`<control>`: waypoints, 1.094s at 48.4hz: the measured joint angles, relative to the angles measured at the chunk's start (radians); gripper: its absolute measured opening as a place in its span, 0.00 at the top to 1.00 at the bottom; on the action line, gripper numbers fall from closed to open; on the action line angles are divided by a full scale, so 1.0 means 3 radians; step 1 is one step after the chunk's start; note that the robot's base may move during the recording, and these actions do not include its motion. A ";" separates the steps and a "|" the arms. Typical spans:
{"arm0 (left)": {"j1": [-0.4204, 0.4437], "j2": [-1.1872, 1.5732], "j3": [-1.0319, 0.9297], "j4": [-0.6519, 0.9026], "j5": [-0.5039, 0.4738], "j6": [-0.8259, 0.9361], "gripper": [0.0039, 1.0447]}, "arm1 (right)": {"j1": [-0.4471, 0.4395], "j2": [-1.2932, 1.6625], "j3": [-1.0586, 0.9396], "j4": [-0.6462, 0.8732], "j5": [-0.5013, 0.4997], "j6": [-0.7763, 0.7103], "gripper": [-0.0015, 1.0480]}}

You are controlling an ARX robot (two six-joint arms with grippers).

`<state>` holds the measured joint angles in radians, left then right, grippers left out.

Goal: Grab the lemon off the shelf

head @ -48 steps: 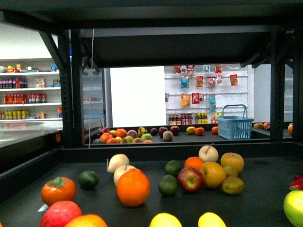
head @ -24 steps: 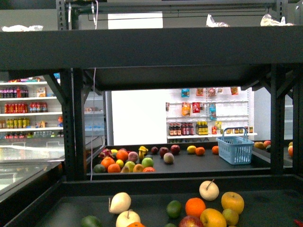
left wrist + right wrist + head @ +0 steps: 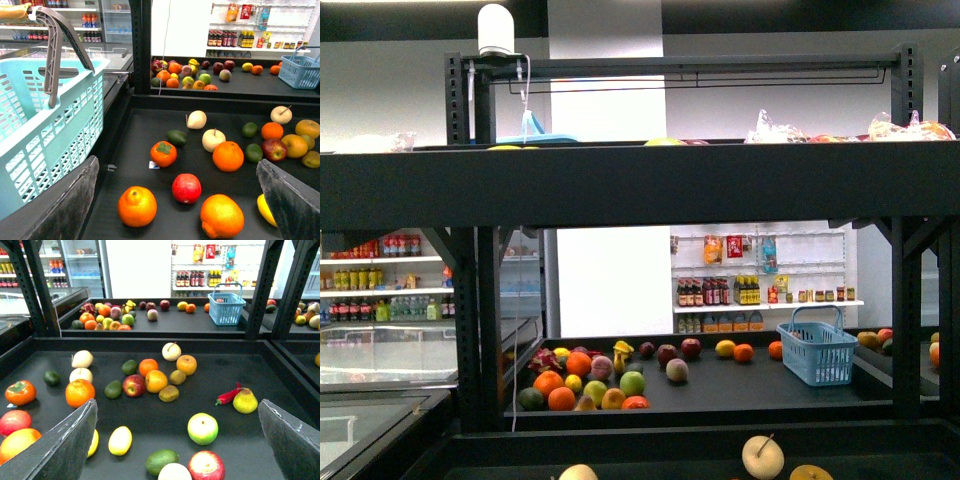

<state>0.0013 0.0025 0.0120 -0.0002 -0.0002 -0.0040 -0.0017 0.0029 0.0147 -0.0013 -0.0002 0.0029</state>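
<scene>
Lemon (image 3: 120,440) on shelf (image 3: 215,382) beyond spread right tool (image 3: 176,405)

You've got a shelf (image 3: 150,342) of matt black metal; its tray face is dull with no glare. The lemon (image 3: 120,440) on the shelf has smooth skin with a soft sheen. The basket (image 3: 60,130) just beside the shelf is pale teal moulded plastic, semi-gloss, with a grey plastic handle (image 3: 52,55). The right gripper (image 3: 176,410) fingers (image 3: 62,447) are dark, grainy and matt.

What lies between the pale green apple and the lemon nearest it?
Nothing. In the right wrist view, only bare shelf tray separates the lemon and the green apple; a dark green fruit lies off that line.
</scene>
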 joint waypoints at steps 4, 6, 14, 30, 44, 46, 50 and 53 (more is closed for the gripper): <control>0.0000 0.0000 0.0000 0.0000 0.0000 0.0000 0.07 | 0.0000 0.0000 0.0000 0.0000 -0.0001 0.0000 0.07; 0.0000 0.0000 0.0000 0.0000 0.0000 0.0000 0.07 | 0.0000 0.0000 0.0000 0.0000 -0.0001 0.0000 0.07; 0.0006 0.0125 0.0089 -0.0270 0.0020 -0.0328 0.07 | 0.0000 0.0000 0.0000 0.0000 -0.0001 0.0000 0.07; 0.1324 0.1974 0.1247 0.0062 0.1512 -0.2539 0.07 | 0.0000 0.0000 0.0000 0.0000 -0.0001 0.0000 0.07; 0.2092 0.3744 0.2505 0.0202 0.1836 -0.3180 0.07 | 0.0000 0.0000 0.0000 0.0000 -0.0003 0.0000 0.07; 0.2118 0.3916 0.2639 0.0206 0.1835 -0.3237 0.07 | 0.0000 0.0000 0.0000 0.0000 -0.0003 0.0000 0.07; 0.2149 0.4222 0.2889 0.0177 0.1825 -0.3304 0.07 | 0.0000 0.0000 0.0000 0.0000 -0.0003 0.0000 0.07; 0.2163 0.4519 0.3143 0.0148 0.1774 -0.3362 0.07 | 0.0000 0.0000 0.0000 0.0000 -0.0001 0.0000 0.07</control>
<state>0.6502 1.3582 0.9550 0.0441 0.5320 -1.0126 -0.0017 0.0029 0.0147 -0.0013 -0.0006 0.0029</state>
